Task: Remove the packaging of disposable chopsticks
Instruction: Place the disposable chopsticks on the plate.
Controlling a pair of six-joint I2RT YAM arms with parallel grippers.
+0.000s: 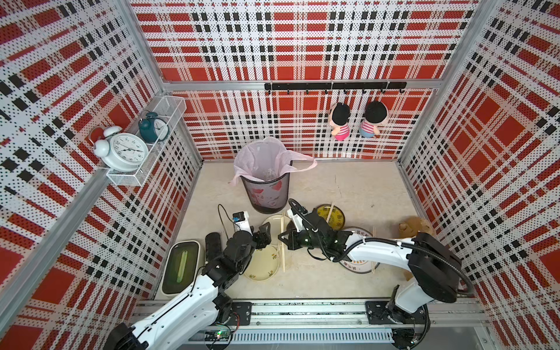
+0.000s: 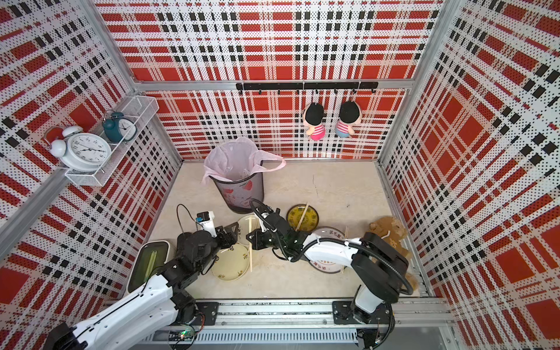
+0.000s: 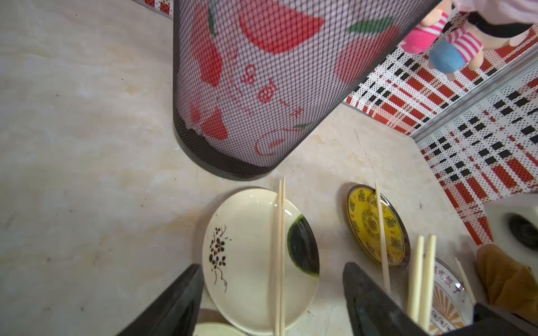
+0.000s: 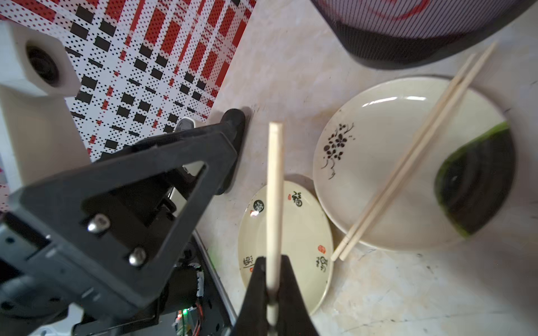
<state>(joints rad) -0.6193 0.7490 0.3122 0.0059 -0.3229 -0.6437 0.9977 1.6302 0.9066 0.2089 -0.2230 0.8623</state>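
My right gripper (image 1: 281,239) (image 4: 273,259) is shut on one pair of disposable chopsticks (image 1: 283,260) (image 4: 275,180), bare pale wood, held above a cream plate with black characters (image 1: 260,268) (image 4: 300,232). My left gripper (image 1: 263,233) (image 3: 273,266) stands open just to its left with nothing between its fingers, over the edge of a white plate with a black flower (image 3: 247,261). A second bare pair (image 3: 279,247) (image 4: 422,151) lies across that plate. Another pair (image 1: 331,212) rests on a yellow plate (image 1: 336,218). The packaging is out of view.
A mesh waste bin with a pink liner (image 1: 266,188) stands just behind the plates. A plate with orange print (image 1: 360,268) lies under the right arm, sticks (image 1: 373,251) across it. A brown teddy (image 1: 413,227) sits at the right wall, a green-lidded box (image 1: 180,266) at the left.
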